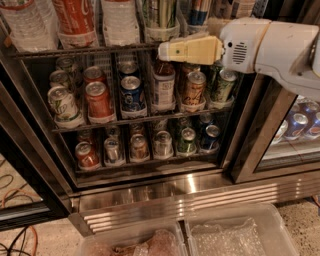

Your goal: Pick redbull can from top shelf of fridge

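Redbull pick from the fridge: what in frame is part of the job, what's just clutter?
Job:
- redbull can
- top shelf
- fridge
- gripper, at the shelf's front rail, below the can in view

Clutter:
- Coke can
- Pepsi can
- bottom-row cans
- plastic bins on the floor

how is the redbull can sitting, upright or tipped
Upright: the redbull can stands straight on the top shelf, sides vertical, its top out of view. The gripper is just below it.
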You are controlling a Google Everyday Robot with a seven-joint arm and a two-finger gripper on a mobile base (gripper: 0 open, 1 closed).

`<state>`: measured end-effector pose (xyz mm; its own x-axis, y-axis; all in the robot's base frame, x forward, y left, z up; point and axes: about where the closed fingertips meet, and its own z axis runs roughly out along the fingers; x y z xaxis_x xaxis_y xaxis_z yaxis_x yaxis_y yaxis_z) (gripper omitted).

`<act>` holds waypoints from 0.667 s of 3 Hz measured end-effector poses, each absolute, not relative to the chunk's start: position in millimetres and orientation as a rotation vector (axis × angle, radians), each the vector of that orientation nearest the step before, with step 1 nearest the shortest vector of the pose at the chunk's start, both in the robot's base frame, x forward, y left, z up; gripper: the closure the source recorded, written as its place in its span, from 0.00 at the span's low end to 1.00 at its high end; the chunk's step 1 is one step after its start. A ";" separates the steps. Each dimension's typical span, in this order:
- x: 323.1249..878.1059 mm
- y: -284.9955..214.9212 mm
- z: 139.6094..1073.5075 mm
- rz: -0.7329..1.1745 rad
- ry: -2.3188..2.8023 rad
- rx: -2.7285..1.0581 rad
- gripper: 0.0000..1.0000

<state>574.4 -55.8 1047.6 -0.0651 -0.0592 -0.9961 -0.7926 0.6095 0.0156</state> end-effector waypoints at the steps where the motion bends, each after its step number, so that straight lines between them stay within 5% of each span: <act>1: 584.3 -57.5 1066.3 0.713 1.481 -0.786 0.00; 2: 595.9 -63.0 1084.3 0.697 1.437 -0.817 0.00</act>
<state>595.9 -63.0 1084.3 0.0322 -0.0669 -0.9972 -0.8245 0.5622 -0.0643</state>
